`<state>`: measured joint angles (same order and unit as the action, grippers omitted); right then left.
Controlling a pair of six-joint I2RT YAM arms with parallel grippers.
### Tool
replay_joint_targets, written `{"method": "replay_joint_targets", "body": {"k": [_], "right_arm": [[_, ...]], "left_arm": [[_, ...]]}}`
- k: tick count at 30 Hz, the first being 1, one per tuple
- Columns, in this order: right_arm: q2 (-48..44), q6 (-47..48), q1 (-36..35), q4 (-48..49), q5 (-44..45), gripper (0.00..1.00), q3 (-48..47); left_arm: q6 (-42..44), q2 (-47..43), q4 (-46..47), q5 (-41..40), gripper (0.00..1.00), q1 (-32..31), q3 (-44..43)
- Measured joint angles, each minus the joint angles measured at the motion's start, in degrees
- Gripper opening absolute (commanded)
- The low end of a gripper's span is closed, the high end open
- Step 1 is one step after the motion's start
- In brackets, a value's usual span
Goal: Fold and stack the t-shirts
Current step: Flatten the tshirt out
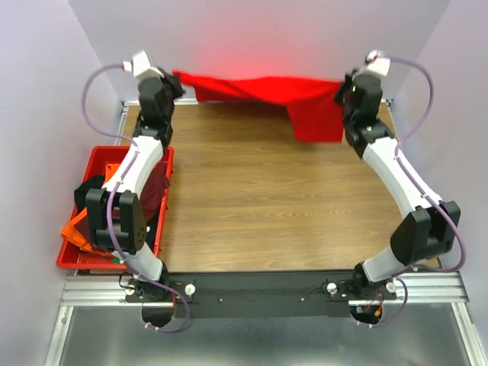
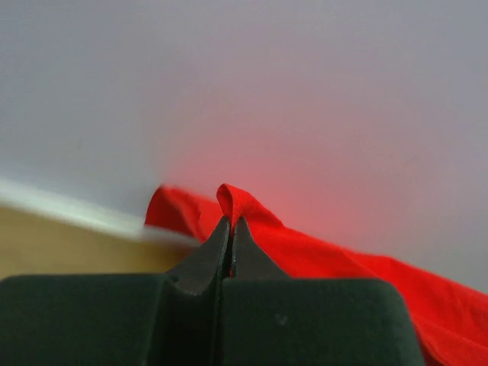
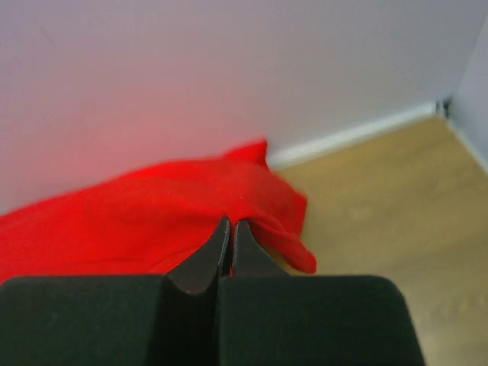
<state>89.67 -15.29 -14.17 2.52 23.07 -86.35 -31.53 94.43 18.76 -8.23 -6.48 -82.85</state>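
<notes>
When viewed from above, shows the bright red t-shirt (image 1: 263, 89) strung between 2 arms along the far edge of the table (image 1: 259, 191), close against the back wall (image 1: 259, 38). Sags a little in the middle and drops into a wider flap at the right end, over the far right part of the wood; cannot tell whether that flap touches the tabletop.

Pinches the left end of the cloth in the left gripper (image 1: 179, 81), raised at the far left corner. From the left wrist, shows its fingers (image 2: 210, 255) pressed together with only a thin seam between them, a small peak of red cloth nipped at the very tips, and the rest of the shirt trailing away to the right and downward past the wall.

Clamps the right end in the right gripper (image 1: 341, 93), raised at the far right corner. From the right wrist, shows its fingers (image 3: 210, 255) equally closed, tips buried in a fold of red, with cloth spreading off to the left and a rounded lobe hanging just right of the tips above the wood.

Leaves the red plastic crate (image 1: 103, 152) at the table's left side, beneath the left arm, holding a dark maroon t-shirt (image 1: 156, 191) and an orange t-shirt (image 1: 76, 229) in a loose heap.
</notes>
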Motion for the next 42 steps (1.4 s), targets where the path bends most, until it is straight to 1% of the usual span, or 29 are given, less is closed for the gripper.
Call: {"method": "replay_joint_targets", "body": {"k": [4,8,11,14,18,22,30,31,32,33,35,36,37,39,42], "right_arm": [[-5.95,-5.31,0.04,-1.73,-0.17,0.01,18.69],[-9.9,-9.42,0.04,-5.7,-0.24,0.01,29.59],[-12.63,-12.13,0.04,-8.76,-1.36,0.01,35.28],[-13.88,-14.1,0.07,-11.76,-2.73,0.01,38.38],[-15.15,-15.58,0.2,-15.61,-3.13,0.1,41.55],[-16.24,-16.22,0.81,-18.67,-3.3,0.17,42.07],[-18.75,-16.46,1.07,-20.92,-3.54,0.17,43.01],[-18.84,-16.5,1.07,-21.11,-3.54,0.17,43.15],[-18.88,-16.65,1.09,-21.38,-3.54,0.17,43.32],[-18.95,-16.72,1.07,-21.77,-3.56,0.17,43.47],[-19.08,-16.9,1.09,-22.4,-3.72,0.26,43.8],[-19.15,-17.09,1.09,-22.56,-3.91,0.31,43.87],[-19.28,-17.2,1.11,-22.82,-4.28,0.42,43.91],[-19.67,-17.4,1.16,-23.28,-4.79,0.55,43.89],[-20.52,-17.75,1.16,-23.8,-4.98,0.55,43.82]], "left_arm": [[-5.29,-2.14,-3.37,-0.07,0.0,0.15,14.01],[-10.97,-5.25,-7.26,0.22,0.0,0.13,25.62],[-14.19,-7.3,-9.09,0.39,0.0,-0.02,31.61],[-16.55,-9.2,-11.76,0.44,0.0,-0.42,35.71],[-18.34,-14.03,-14.6,0.42,0.0,-1.11,41.03],[-18.4,-18.97,-15.78,0.42,0.0,-1.73,43.69],[-17.86,-23.34,-16.44,0.44,0.0,-1.9,47.5],[-17.79,-23.47,-16.48,0.48,0.01,-1.9,47.82],[-17.62,-23.56,-16.65,0.66,0.06,-1.9,48.09],[-17.35,-23.67,-16.9,0.98,0.17,-1.9,48.43],[-17.11,-23.85,-17.27,1.38,0.29,-1.9,48.74],[-16.79,-24.09,-17.46,1.46,0.32,-1.9,48.96],[-16.22,-24.61,-17.81,1.55,0.35,-1.9,49.2],[-15.91,-25.88,-18.32,1.55,0.36,-1.9,49.55],[-15.23,-27.89,-19.21,1.51,0.36,-1.9,49.53]]}}
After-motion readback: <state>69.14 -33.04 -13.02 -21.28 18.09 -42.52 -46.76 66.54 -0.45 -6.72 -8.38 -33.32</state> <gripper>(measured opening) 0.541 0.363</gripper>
